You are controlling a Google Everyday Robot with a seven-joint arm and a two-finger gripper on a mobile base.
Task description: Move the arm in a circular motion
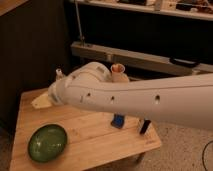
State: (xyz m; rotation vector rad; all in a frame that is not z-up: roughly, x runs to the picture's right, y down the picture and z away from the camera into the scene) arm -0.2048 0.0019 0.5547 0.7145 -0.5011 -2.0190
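The thick glossy white arm [125,97] reaches in from the right edge across the wooden table [90,145], with small dark holes along its side. Its rounded joint [90,77] sits above the back of the table. The pale cream tip, where the gripper [42,101] is, hangs over the table's back left part, above and behind the green bowl [47,142]. The gripper holds nothing that I can see.
A white bottle [59,75] peeks out behind the arm at the back left. A white cup [118,70] stands at the back. A blue object [118,121] and a dark object [145,126] stand under the arm. A metal shelf rail [150,57] runs behind the table.
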